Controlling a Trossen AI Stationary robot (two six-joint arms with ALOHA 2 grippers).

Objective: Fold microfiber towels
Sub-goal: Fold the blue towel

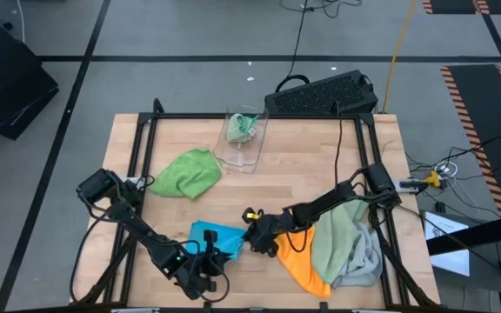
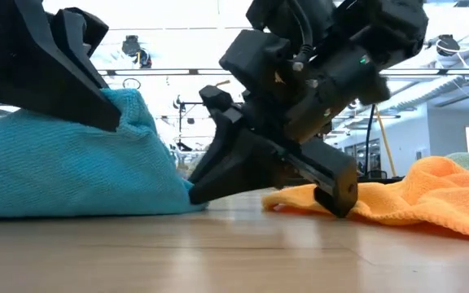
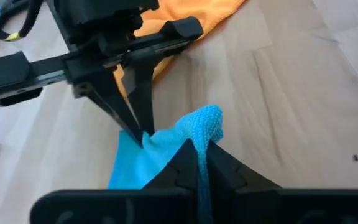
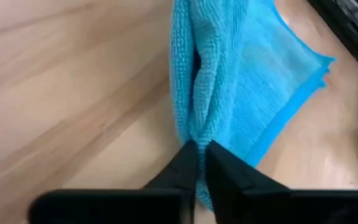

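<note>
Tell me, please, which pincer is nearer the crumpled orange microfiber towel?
Right. The right pincer sits beside the orange microfiber towel, clamping the blue towel; the left pincer grips that cloth's near side.

Bare tabletop (image 1: 294, 165) is lying open across the middle, between the bright green towel (image 1: 187, 172) and the right arm, giving a tool free passage there. The clear plastic bin (image 1: 245, 137) is standing in the way toward the far edge. The near strip is crowding up: the blue towel (image 1: 217, 239) is sitting between both tools, the left tool (image 1: 211, 261) and right tool (image 1: 249, 239) nearly meeting over it, while the orange towel (image 1: 303, 261) and sage green towel (image 1: 337, 235) are blocking the right near corner.
</note>
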